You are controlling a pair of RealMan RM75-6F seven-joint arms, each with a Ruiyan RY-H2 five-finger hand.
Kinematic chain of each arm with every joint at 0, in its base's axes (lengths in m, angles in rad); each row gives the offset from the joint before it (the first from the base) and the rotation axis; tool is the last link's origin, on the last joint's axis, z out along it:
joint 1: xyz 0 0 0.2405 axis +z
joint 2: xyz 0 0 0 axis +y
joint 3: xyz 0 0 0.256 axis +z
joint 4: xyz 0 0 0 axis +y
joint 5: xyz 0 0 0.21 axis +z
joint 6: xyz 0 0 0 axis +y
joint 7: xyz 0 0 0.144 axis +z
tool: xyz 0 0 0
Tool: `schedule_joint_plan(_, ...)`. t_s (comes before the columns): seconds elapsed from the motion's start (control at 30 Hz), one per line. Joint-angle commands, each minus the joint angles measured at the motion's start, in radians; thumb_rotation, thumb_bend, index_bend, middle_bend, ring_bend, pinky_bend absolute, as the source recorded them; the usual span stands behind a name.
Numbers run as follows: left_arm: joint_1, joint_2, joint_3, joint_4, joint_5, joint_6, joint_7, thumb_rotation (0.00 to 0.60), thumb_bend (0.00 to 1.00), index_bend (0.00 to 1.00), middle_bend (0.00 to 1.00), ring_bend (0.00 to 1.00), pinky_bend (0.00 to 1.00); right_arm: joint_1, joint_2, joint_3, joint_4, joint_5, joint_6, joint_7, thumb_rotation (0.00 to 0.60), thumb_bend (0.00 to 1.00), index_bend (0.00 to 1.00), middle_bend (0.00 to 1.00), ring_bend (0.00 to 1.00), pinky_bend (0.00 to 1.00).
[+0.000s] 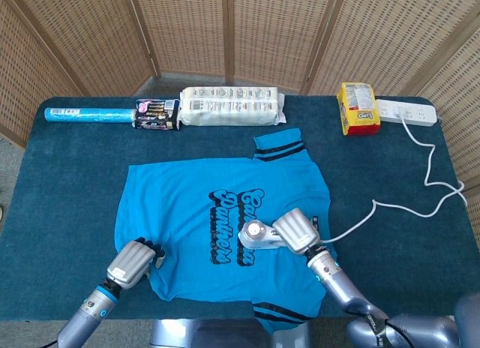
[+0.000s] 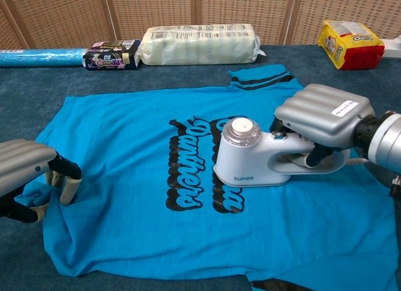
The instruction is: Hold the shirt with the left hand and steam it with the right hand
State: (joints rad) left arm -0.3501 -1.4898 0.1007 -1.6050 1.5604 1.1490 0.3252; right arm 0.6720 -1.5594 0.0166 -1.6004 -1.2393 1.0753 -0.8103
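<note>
Chest view: left hand (image 2: 28, 172) is pinching the shirt (image 2: 144, 228) hem; right hand (image 2: 322, 118) is gripping the steamer (image 2: 250, 159), which may bunch the loose fabric.

Backdrop: folding wicker screen (image 1: 232, 33) of woven panels in wooden frames, standing beyond the table's far edge.
Table: covered in dark teal carpet-like cloth (image 1: 67, 183).
Light: even, soft.
</note>
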Motion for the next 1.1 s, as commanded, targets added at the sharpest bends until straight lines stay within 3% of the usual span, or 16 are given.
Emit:
schedule_joint_plan(0.03, 0.000, 0.000, 0.000, -0.001, 0.001, 0.001, 0.000, 0.600, 0.43, 0.64, 0.61, 0.51, 0.43, -0.005, 0.005, -0.003, -0.009, 0.000, 0.005, -0.011, 0.600, 0.31, 0.72, 0.75, 0.83, 0.81)
schedule_joint_plan(0.37, 0.002, 0.003, 0.001, -0.002, -0.001, 0.002, 0.002, 0.600, 0.43, 0.64, 0.61, 0.51, 0.43, -0.004, 0.004, 0.011, 0.034, 0.021, -0.006, -0.014, 0.600, 0.31, 0.72, 0.75, 0.83, 0.81)
schedule_joint_plan(0.77, 0.002, 0.007, -0.001, 0.001, -0.006, 0.001, 0.001, 0.600, 0.43, 0.64, 0.61, 0.51, 0.43, 0.001, -0.018, 0.067, 0.238, 0.102, -0.036, 0.038, 0.600, 0.31, 0.72, 0.75, 0.83, 0.80)
schedule_joint_plan(1.1, -0.003, 0.002, -0.005, -0.005, -0.006, -0.003, 0.007, 0.600, 0.43, 0.64, 0.61, 0.51, 0.43, 0.018, -0.017, 0.054, 0.212, 0.051, -0.049, 0.047, 0.600, 0.30, 0.72, 0.75, 0.83, 0.80)
